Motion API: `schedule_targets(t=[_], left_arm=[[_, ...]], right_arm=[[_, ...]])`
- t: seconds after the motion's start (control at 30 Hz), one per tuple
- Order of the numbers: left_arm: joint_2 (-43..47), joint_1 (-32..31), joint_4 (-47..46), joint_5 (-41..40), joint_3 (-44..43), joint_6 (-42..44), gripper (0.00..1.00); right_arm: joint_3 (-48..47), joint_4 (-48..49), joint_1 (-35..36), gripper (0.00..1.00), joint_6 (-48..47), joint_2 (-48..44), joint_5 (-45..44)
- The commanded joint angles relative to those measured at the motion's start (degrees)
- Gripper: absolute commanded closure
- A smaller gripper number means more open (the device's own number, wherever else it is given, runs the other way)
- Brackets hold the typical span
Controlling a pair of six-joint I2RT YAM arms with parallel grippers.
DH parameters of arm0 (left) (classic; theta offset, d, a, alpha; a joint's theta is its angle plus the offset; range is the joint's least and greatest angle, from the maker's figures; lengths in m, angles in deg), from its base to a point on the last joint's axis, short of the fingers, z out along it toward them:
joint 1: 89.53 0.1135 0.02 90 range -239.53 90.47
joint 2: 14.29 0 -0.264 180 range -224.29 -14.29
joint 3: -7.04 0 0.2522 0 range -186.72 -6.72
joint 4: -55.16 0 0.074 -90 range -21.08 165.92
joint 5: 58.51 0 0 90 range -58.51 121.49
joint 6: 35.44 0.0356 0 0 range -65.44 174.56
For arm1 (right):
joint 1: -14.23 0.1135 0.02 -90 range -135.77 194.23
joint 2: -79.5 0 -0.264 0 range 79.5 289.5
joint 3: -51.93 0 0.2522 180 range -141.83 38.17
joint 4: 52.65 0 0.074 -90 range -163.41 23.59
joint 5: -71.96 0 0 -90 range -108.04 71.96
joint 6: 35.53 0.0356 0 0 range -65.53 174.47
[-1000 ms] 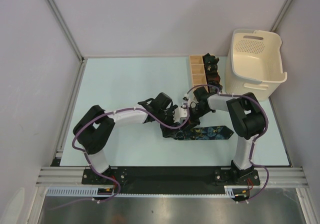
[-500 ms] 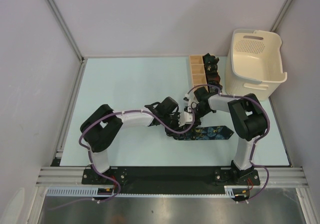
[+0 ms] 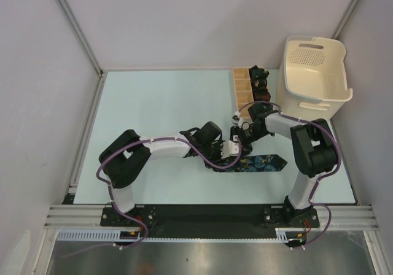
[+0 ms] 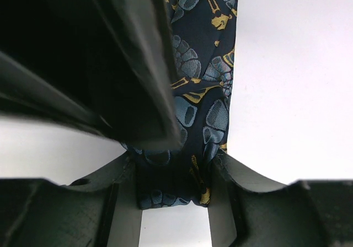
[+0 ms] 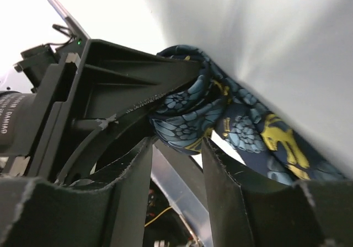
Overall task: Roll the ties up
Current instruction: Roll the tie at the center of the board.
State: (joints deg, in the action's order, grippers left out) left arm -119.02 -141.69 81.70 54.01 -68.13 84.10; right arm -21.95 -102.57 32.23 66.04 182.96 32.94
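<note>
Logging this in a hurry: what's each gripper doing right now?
Left gripper: closed on the floral tie.
Right gripper: jaws open, holding nothing.

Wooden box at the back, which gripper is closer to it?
Right. The right gripper sits in front of the wooden box; the left gripper is farther toward the near edge, at the tie.

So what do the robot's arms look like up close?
Both the left arm and right arm have white tube links between chunky black joints. A thin purple cable loops along each. The fingers are flat and dark.
</note>
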Motion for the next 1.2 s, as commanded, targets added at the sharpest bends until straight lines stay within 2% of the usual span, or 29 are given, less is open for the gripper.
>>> schedule_targets(t=[0.0, 0.1, 0.17, 0.2, 0.3, 0.37, 0.57, 0.87, 1.07, 1.17], left_arm=[[-0.92, -0.66, 5.07, -2.48, 0.41, 1.57, 0.59], [-0.74, -0.66, 5.33, -2.31, 0.50, 1.75, 0.57], [-0.39, -0.66, 5.59, -2.22, 0.41, 2.01, 0.55], [-0.22, -0.66, 5.68, -2.22, 0.32, 2.27, 0.52], [0.66, -0.40, 5.95, -1.44, 0.24, 2.36, 0.41], [1.36, -0.22, 5.77, -0.47, -0.20, 2.28, 0.30], [2.60, -0.13, 2.44, 1.38, -1.70, 1.40, 0.11], [0.76, -0.31, -4.95, 4.19, -3.54, -2.21, 0.04], [-0.57, -1.54, -6.62, 7.18, -3.63, 2.17, 0.04], [-0.39, -2.85, -5.83, 5.70, -3.28, 6.04, 0.03]], right_arm=[[1.32, 1.78, 2.03, 0.54, 1.87, -1.07, 3.07], [1.41, 3.99, 3.97, 0.56, 2.75, 0.33, 1.32], [1.41, 4.08, 4.06, 0.69, 2.32, 2.36, -0.61], [1.49, 3.73, 3.63, 0.83, 2.05, 2.80, -1.58], [2.28, 1.72, 1.52, 1.00, 0.12, 3.76, -4.04], [2.64, -0.13, 0.12, 1.00, -1.81, 5.08, -4.75], [1.85, -3.64, -1.65, 1.00, -5.33, 8.42, -9.05], [0.71, -4.97, -1.65, 1.00, -7.18, 12.11, -15.73], [-2.46, -4.79, -0.16, 1.00, -6.30, 15.54, -14.07], [-2.64, -4.53, 0.63, 1.00, -6.12, 15.11, -12.75]])
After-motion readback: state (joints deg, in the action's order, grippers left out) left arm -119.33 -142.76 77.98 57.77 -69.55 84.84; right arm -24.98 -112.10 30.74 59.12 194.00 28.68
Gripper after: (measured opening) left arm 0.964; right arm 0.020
